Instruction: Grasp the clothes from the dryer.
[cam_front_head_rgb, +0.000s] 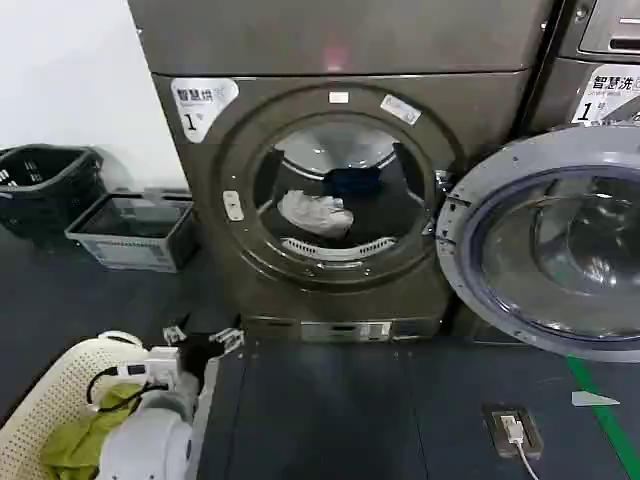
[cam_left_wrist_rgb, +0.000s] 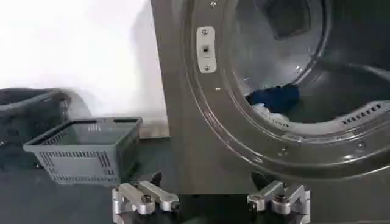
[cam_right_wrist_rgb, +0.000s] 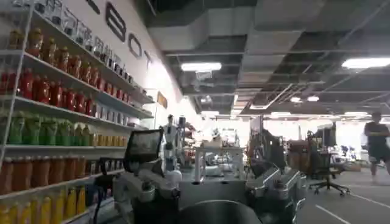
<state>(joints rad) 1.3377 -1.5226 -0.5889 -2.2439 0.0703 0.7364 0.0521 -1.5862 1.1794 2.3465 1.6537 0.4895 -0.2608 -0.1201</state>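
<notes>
Clothes lay inside the dryer (cam_front_head_rgb: 340, 190): a crumpled pale grey-white garment (cam_front_head_rgb: 316, 213) on the drum floor, and a smaller navy-blue one (cam_front_head_rgb: 354, 182) just behind it. The round door (cam_front_head_rgb: 548, 240) stood swung wide to the right, leaving the porthole unblocked. The head view showed both garments; the left wrist view caught the navy one (cam_left_wrist_rgb: 274, 97) plainly, with just a sliver of white beside it. The left pincer (cam_front_head_rgb: 202, 340) hung low before the machine's left front, released and holding nothing, its fingers (cam_left_wrist_rgb: 145, 197) spread wide apart. A grey basket (cam_front_head_rgb: 132, 230) and a black basket (cam_front_head_rgb: 45, 185) sat on the floor by the wall. The right pincer (cam_right_wrist_rgb: 210, 189) pointed toward shelves of bottles (cam_right_wrist_rgb: 46, 91); whether it was clenched could not be told.
</notes>
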